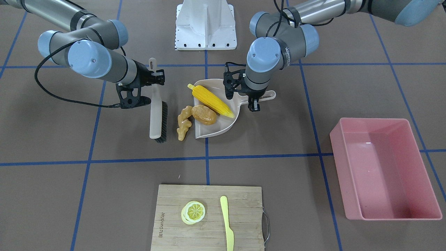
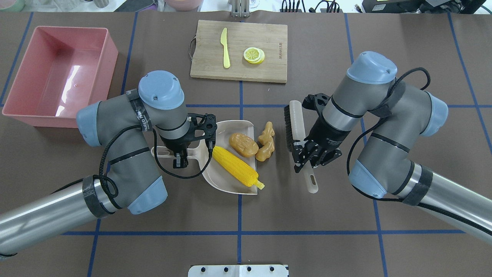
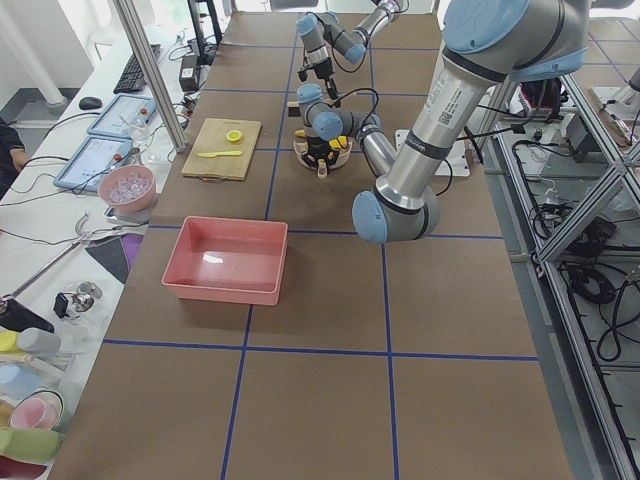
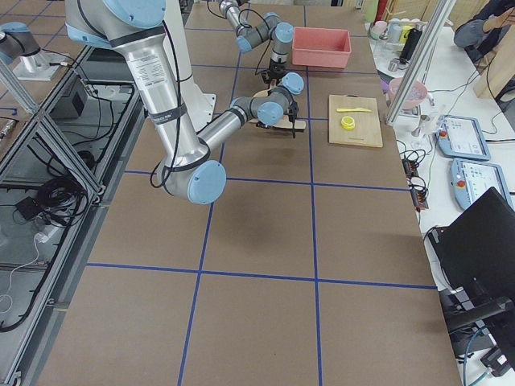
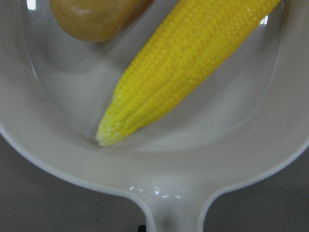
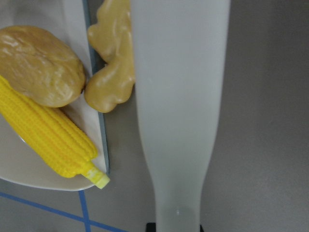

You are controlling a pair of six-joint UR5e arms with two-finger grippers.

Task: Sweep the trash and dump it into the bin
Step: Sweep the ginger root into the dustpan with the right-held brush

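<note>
A beige dustpan (image 2: 223, 181) lies mid-table with the yellow corn cob (image 2: 236, 167) and the brown potato (image 2: 243, 144) inside it. The tan ginger root (image 2: 266, 142) rests on the table just outside the pan's open lip, touching the potato. My left gripper (image 2: 180, 156) is shut on the dustpan's handle. My right gripper (image 2: 305, 157) is shut on the handle of a pale brush (image 2: 294, 127), whose bristles stand beside the ginger. The pink bin (image 2: 111, 57) stands apart from the pan, at the far left of the overhead view, with nothing in it.
A wooden cutting board (image 2: 269, 73) at the far middle carries lemon slices (image 2: 254, 55) and a pale yellow knife (image 2: 225, 48). The white robot base plate (image 1: 205, 35) sits at the robot's side of the table. Blue tape lines cross the brown surface.
</note>
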